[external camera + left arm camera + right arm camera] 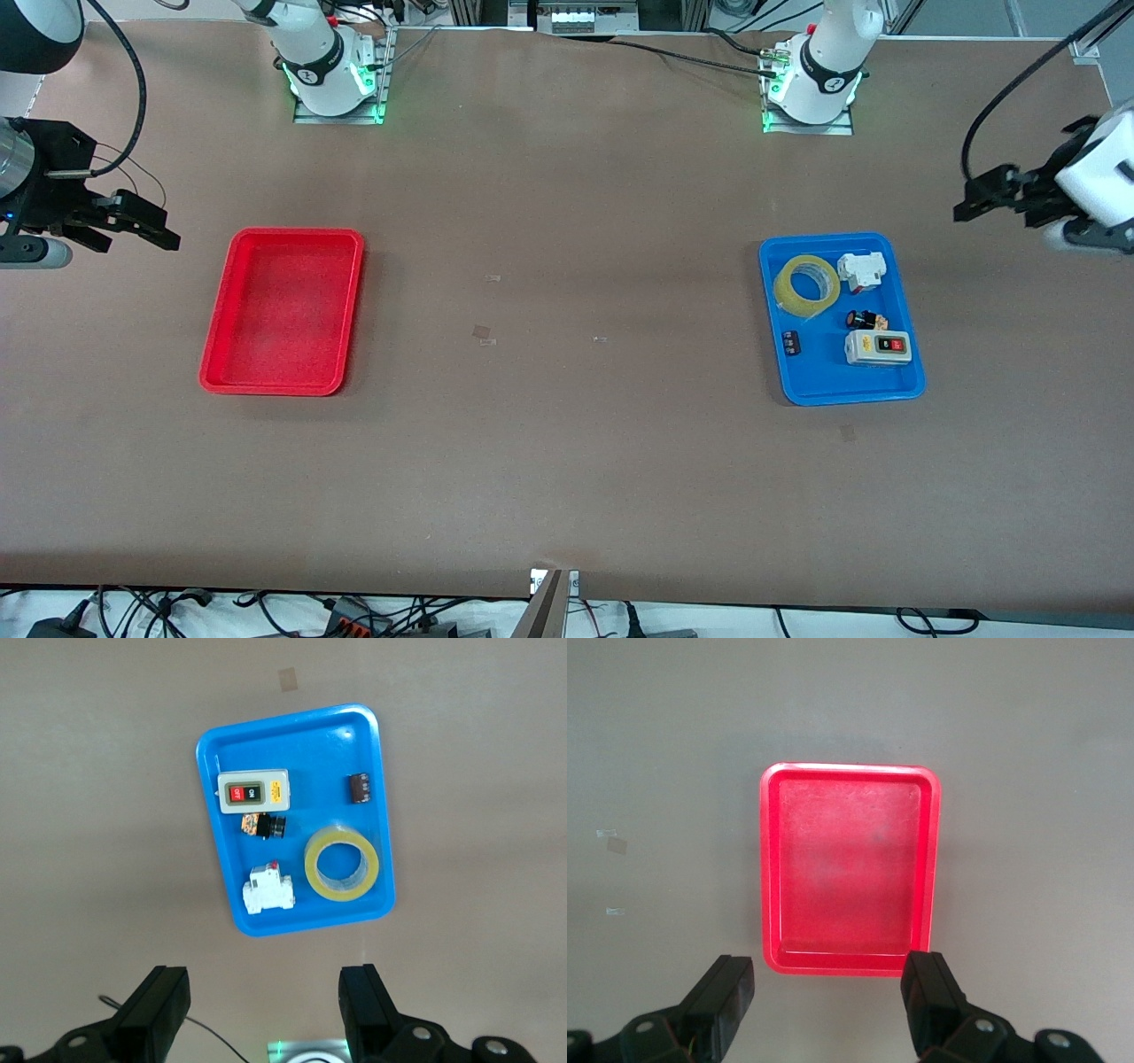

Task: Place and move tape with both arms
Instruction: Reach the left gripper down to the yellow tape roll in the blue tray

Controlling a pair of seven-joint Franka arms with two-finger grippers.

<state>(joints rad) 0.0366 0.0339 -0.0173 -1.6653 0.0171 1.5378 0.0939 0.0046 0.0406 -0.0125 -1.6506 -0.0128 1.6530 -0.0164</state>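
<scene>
The yellow tape (807, 285) lies flat in the blue tray (819, 385), in the corner farthest from the front camera, toward the table's middle; it also shows in the left wrist view (342, 865). My left gripper (979, 197) is open and empty, high over the table at the left arm's end, apart from the tray. In its wrist view the left gripper (264, 1010) shows wide open. My right gripper (142, 226) is open and empty, high over the table beside the red tray (220, 354), at the right arm's end. Its wrist view shows the right gripper (828, 1001) open over bare table, the red tray (770, 859) ahead.
The blue tray also holds a white breaker (862, 269), a grey switch box (877, 347) with red and black buttons, a small black and orange part (866, 319) and a small dark block (790, 342). The red tray is empty. Small tape scraps (483, 332) mark the table's middle.
</scene>
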